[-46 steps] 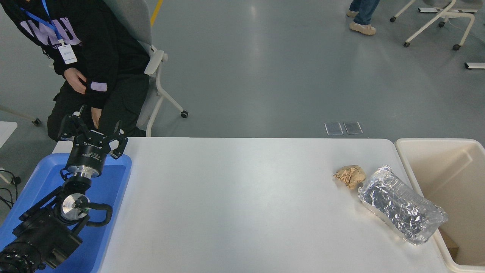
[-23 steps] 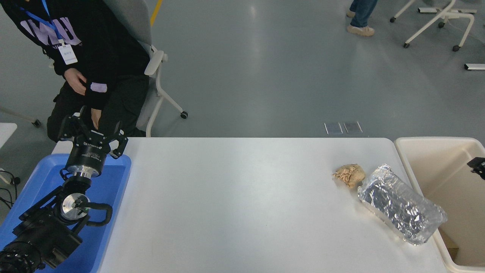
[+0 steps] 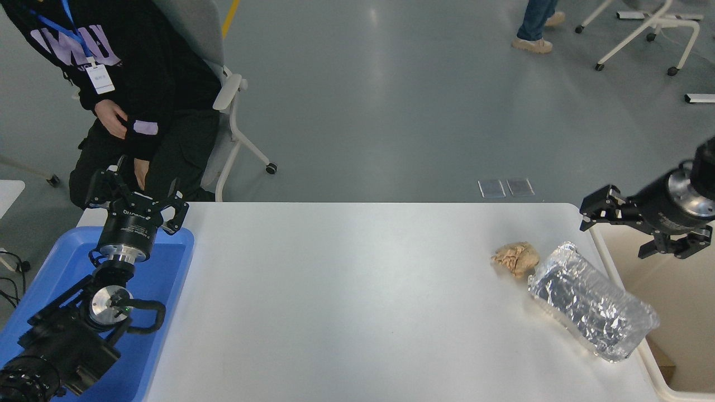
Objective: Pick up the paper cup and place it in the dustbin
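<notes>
The paper cup is not in view. The beige dustbin stands against the table's right edge, cut off by the picture's edge. My right gripper comes in from the right edge and hovers over the dustbin's far left corner; it is open and holds nothing. My left gripper is parked at the lower left above the blue tray, open and empty.
A crumpled brown paper ball and a crinkled silver foil bag lie on the white table near its right edge, next to the dustbin. A person in black sits at the far left behind the table.
My right arm has come into view from the right edge, moving left and up over the dustbin. The left arm has not moved. The paper ball and foil bag lie as before.
</notes>
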Robot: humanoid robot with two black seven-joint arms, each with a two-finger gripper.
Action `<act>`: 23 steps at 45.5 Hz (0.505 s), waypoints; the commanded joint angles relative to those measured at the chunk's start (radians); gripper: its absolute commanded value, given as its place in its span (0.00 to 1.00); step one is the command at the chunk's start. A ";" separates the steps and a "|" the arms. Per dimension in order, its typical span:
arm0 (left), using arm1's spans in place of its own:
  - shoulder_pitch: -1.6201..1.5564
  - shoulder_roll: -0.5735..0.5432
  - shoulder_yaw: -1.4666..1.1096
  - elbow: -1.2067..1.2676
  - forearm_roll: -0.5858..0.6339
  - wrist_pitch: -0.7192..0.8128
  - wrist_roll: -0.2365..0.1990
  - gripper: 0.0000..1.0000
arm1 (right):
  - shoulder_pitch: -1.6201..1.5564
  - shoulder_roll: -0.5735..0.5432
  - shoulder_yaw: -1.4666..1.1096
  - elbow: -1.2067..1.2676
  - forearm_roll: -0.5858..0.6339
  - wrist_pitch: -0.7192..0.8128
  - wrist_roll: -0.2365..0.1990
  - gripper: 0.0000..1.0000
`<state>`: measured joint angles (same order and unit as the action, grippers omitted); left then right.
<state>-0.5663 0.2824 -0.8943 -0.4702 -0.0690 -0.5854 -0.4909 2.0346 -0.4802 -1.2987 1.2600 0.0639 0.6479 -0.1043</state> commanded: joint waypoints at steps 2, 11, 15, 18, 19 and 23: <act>0.000 0.000 0.000 -0.001 0.000 0.001 0.000 0.99 | 0.225 0.195 -0.013 0.042 0.000 0.138 -0.002 1.00; -0.001 0.000 0.000 -0.001 0.000 0.001 0.000 0.99 | 0.332 0.315 -0.004 0.101 0.014 0.138 0.000 1.00; 0.000 0.000 0.000 -0.001 0.000 0.001 0.000 0.99 | 0.341 0.318 -0.005 0.101 0.014 0.138 0.000 1.00; 0.000 0.000 0.000 0.001 0.000 0.001 0.000 0.99 | 0.352 0.322 -0.005 0.101 0.014 0.138 0.000 1.00; -0.001 0.000 0.000 -0.001 0.000 0.001 0.000 0.99 | 0.352 0.322 -0.005 0.101 0.014 0.138 0.000 1.00; -0.001 0.000 0.000 -0.001 0.000 0.001 0.000 0.99 | 0.352 0.321 -0.005 0.101 0.014 0.138 0.000 1.00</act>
<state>-0.5664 0.2823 -0.8943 -0.4701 -0.0689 -0.5846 -0.4909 2.3373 -0.2015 -1.3037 1.3475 0.0754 0.7736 -0.1047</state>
